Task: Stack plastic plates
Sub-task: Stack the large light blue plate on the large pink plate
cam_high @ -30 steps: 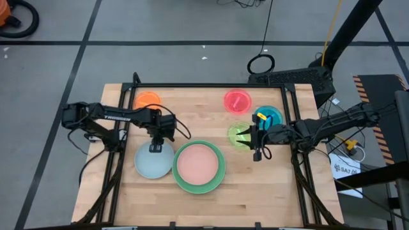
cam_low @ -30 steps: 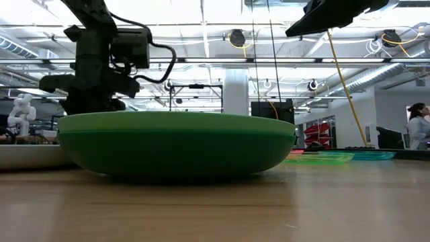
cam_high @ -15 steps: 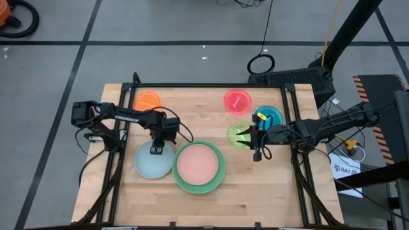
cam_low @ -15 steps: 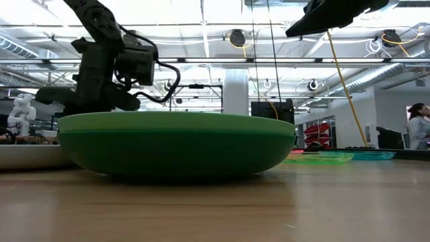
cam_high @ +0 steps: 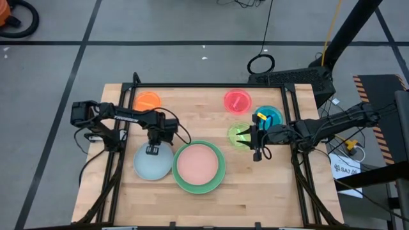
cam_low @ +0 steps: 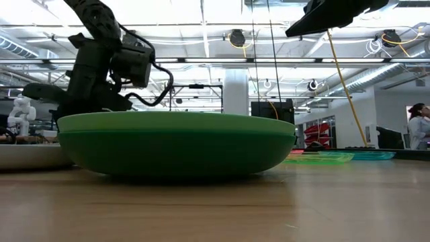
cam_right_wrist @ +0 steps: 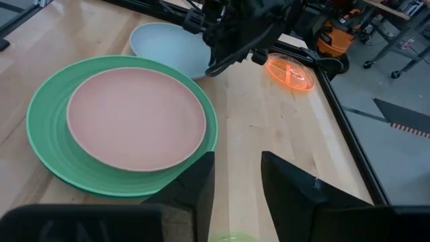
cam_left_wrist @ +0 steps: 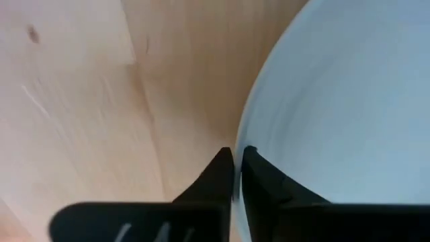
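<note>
The left gripper (cam_high: 153, 150) pinches the far rim of the pale blue plate (cam_high: 151, 163), left of the pink plate (cam_high: 197, 165) on the green plate (cam_high: 220, 171), while the right gripper (cam_high: 254, 136) hangs open over the yellow-green plate (cam_high: 238, 138).

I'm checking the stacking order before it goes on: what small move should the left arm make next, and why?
Probably lift the pale blue plate slightly by its rim. The left claw is shut on that rim, and in the right wrist view the plate already looks tilted. The pink plate lies in the green plate beside it, likely the next stop. The right claw waits open over the yellow-green plate.
</note>
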Available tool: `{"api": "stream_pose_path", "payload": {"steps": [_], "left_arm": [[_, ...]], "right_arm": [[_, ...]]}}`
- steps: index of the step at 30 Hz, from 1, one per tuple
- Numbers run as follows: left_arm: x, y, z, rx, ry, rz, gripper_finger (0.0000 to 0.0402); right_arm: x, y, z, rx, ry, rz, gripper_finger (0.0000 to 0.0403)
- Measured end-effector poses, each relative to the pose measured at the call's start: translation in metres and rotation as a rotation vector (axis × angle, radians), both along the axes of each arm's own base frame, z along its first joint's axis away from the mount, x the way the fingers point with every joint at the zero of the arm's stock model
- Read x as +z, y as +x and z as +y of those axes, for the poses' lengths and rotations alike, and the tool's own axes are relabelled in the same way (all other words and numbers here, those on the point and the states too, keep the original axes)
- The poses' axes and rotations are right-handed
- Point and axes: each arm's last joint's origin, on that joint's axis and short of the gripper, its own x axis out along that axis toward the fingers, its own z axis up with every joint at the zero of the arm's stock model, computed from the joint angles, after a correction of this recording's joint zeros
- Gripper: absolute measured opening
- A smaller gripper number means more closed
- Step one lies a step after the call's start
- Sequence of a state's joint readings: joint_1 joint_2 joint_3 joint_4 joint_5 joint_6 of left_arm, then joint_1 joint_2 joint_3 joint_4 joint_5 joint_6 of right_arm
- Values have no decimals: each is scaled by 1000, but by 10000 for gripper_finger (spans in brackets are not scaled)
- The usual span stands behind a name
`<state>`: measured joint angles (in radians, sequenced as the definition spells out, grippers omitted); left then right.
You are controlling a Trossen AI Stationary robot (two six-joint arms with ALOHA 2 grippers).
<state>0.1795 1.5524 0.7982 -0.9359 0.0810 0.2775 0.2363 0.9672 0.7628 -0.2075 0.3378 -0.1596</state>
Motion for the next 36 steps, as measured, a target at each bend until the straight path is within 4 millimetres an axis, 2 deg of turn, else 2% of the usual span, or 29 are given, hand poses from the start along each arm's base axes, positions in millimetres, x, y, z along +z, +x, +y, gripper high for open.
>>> {"api": "stream_pose_path", "payload": {"steps": [9,14,21,26,31,36], "left_arm": [[5,-7,7,94,27,52,13],[17,-10,13,162,73,54,12],[46,-14,22,228,168,59,10],[79,-13,26,277,266,23,10],[126,-12,30,320,389,-45,10],[177,-7,31,391,426,-222,10]], "right_arm": [[0,0,0,-1,2,-1,114],[1,0,0,-1,3,-6,114],[1,0,0,-5,10,-8,114],[1,0,0,-5,10,-9,114],[1,0,0,-5,10,-9,114],[0,0,0,-8,15,-4,114]]}}
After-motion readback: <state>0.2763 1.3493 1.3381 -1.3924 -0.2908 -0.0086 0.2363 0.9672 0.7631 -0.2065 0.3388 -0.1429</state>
